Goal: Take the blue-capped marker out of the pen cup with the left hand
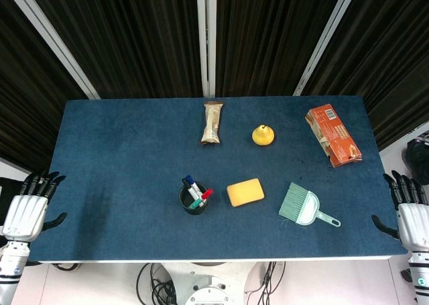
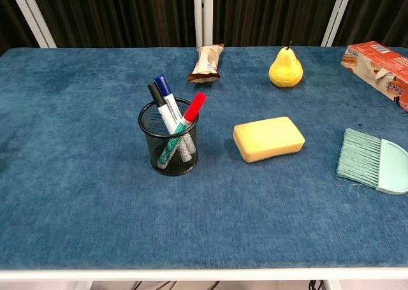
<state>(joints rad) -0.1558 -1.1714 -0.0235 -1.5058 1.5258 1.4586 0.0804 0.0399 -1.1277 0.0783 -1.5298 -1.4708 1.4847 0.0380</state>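
Blue-capped marker (image 1: 190,181): stands in the pen cup (image 1: 194,199), cap end up, leaning toward the far side of the rim.

Head view. Pen cup sits on the tabletop (image 1: 120,157), well apart from the left hand (image 1: 27,211) and off to that hand's right and slightly forward. Left hand hovers at the near left corner of the tabletop, fingers spread apart, holding nothing. Right hand (image 1: 412,218) hovers at the opposite near corner, fingers likewise apart and empty. Beyond the cup from the left hand, in order: sponge (image 1: 244,192), brush (image 1: 305,206). Further from both hands: snack bar (image 1: 212,123), pear (image 1: 263,135), carton (image 1: 333,135).

Chest view. Neither hand shows. Pen cup (image 2: 169,137) is black wire mesh, upright. Blue-capped marker (image 2: 166,91) rises above the rim beside a black-capped marker (image 2: 155,92); a red-capped marker (image 2: 194,106) leans the other way, crossing in front lower down.

Handling, judged. Marker is likely light, stiff and smooth plastic, so somewhat slippery under the fingers. Best hold looks to be the cap and the white barrel just under it, above the rim, pinched from the side clear of the black-capped neighbour, which nearly touches. Cup looks light and may tip or drag if the marker is pulled sideways; a lift along the marker's own lean seems safest.
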